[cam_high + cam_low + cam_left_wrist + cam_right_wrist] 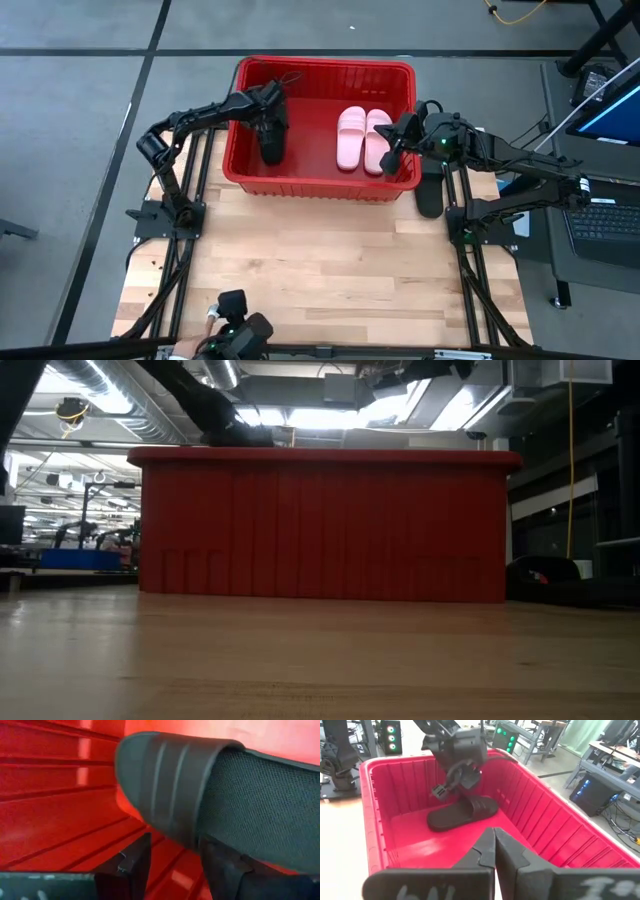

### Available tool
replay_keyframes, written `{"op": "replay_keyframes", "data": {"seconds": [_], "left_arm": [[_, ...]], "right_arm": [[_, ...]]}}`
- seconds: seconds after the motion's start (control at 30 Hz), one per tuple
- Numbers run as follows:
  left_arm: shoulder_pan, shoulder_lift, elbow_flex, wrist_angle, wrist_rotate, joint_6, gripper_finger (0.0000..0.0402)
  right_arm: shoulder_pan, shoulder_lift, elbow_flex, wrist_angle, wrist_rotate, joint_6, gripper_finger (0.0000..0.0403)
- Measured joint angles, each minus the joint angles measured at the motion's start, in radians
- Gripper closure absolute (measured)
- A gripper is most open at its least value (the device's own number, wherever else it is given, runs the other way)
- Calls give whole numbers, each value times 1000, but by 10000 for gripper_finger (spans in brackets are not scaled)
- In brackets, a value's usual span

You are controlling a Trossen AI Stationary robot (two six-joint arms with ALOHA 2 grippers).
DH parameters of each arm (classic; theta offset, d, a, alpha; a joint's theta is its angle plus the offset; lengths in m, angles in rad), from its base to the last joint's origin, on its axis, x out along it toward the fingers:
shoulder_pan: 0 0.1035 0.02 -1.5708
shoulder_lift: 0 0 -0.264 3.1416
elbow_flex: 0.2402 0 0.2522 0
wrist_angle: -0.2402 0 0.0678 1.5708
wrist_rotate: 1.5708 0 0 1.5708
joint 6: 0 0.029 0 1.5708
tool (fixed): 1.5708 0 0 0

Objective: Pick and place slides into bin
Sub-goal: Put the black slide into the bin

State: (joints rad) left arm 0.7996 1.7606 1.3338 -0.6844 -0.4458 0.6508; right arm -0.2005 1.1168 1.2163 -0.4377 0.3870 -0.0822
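Left claw open over a black slide inside the red bin

The left claw (272,128) hangs inside the bin (320,186) with its fingers (134,865) spread apart, gripping nothing; a black slide (462,813) lies flat on the bin floor just below it, free of both fingers. The right claw (392,150) sits at the bin's opposite end, above the rim, fingers pressed together and empty; two pale pink slides (362,138) lie side by side in the bin right beside it. Another black slide (430,187) rests on the surface outside the bin, under the right arm.
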Motion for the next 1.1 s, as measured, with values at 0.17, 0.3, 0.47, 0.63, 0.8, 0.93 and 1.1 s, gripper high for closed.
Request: {"op": "replay_keyframes", "data": {"seconds": [0.17, 0.3, 0.47, 0.63, 0.8, 0.93, 1.1], "left_arm": [[-24, -94, 0, -26, 3, -19, 243], [-60, -192, 0, -23, 34, -74, 253], [-111, -328, 0, -14, 113, -177, 274], [-172, -448, 0, 42, 127, -257, 316], [-242, -526, 1, 82, 130, -308, 371], [-305, -556, 1, 83, 130, -370, 397], [-389, -560, 1, 82, 130, -413, 400]], "right_arm": [[0, 0, 0, -1, 0, 23, 398], [0, 0, 0, -2, 0, -4, 398], [0, -11, 11, -7, 1, -58, 398], [0, -32, 44, -13, 1, -79, 393], [8, -57, 59, -13, 2, -77, 393], [23, -60, 59, -39, 2, -65, 397], [40, -60, 59, -126, 1, 3, 386]]}}
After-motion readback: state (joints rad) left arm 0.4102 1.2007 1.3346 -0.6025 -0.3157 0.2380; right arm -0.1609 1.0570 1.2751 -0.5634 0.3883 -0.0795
